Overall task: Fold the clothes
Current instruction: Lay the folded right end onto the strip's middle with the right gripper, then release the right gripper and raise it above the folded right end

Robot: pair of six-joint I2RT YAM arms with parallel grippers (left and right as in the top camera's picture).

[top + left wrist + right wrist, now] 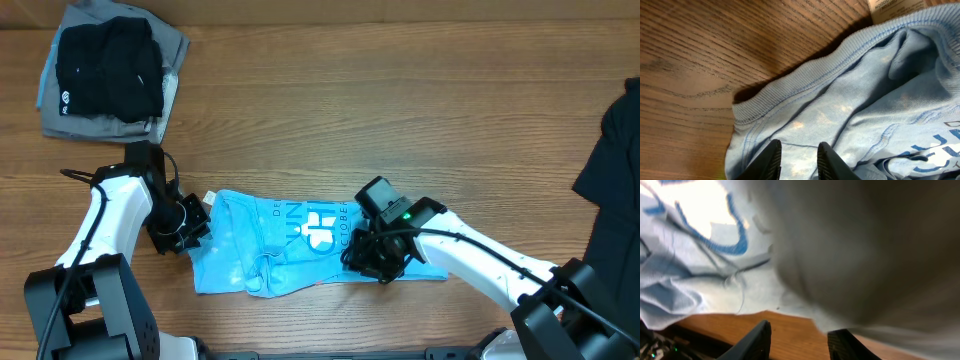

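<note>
- Presently, the light blue cotton T-shirt [290, 250] with white print lies as a rumpled, narrow band on the brown wooden tabletop [400, 110], on its near side, between the two arms.
- The left fingers [771, 162] are set a little apart over the cloth just behind the ribbed collar [805, 75]. Whether a fold is pinched between them cannot be told.
- The right fingers [756, 341] are seen parted, with bare wood between their tips and the shirt's edge just beyond. Nothing is judged to be held there.
- A lopsided fold is judged the likeliest fault. If only one end is gripped when a lift is made, the band would be dragged or twisted rather than turned over.
- Only the top layer might be caught at the collar, since the cloth is bunched there. The lower layers would be left behind and the creases made worse.
- Loose cloth could be snagged on the right wrist, which sits low over the shirt.
- The whole layout is given only from overhead: the shirt's outline and an arm at each end. The folded black and grey stack [105, 70] in the far left corner and the large dark garment [615, 170] at the right edge are also seen there, both well apart from the shirt.
- The collar's ribbing and its stitching are made out only in the left wrist view.
- The gap between the right fingers is shown only in the right wrist view, though much of that picture is blurred by something grey close to the lens.
</note>
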